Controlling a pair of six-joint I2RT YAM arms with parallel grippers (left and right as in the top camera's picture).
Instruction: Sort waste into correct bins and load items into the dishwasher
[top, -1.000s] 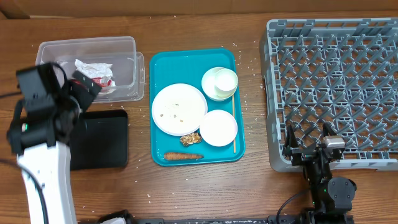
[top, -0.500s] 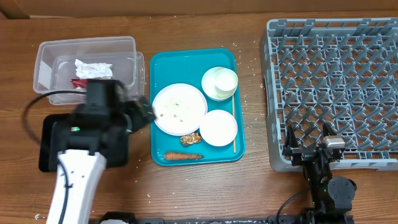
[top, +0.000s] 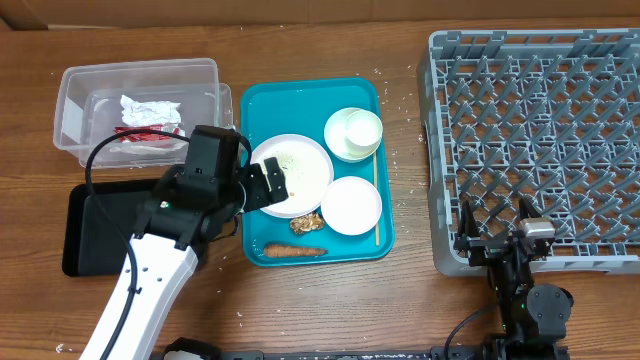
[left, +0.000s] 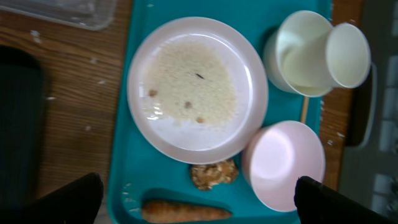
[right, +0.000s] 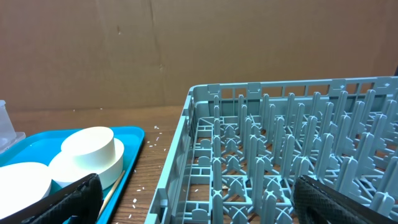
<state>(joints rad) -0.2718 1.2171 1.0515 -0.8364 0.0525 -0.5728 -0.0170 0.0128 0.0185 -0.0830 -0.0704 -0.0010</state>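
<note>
My left gripper (top: 274, 186) hangs open over the left edge of the round white plate (top: 300, 165), holding nothing. In the left wrist view the plate (left: 198, 90) carries loose rice (left: 193, 84). Below it lie the brown lump (left: 213, 174) and the orange-brown stick (left: 183, 213), between my spread fingertips (left: 81, 199). A bowl (top: 351, 205) and a bowl with a tipped cup (top: 353, 133) sit beside the plate. The clear tub (top: 75, 100) holds a napkin (top: 150, 108) and a red wrapper (top: 140, 133). My right gripper (top: 496, 228) rests open at the grey rack's (top: 540, 140) front edge.
The dishes stand on a teal tray (top: 255, 110) with a thin wooden stick (top: 376, 200) along its right side. A black tray (top: 95, 225) lies left of it, partly under my left arm. Rice grains are scattered on the wood between tray and rack.
My left arm has swung right from the clear tub, across the black tray, to above the plate on the teal tray. The right arm has not moved.
</note>
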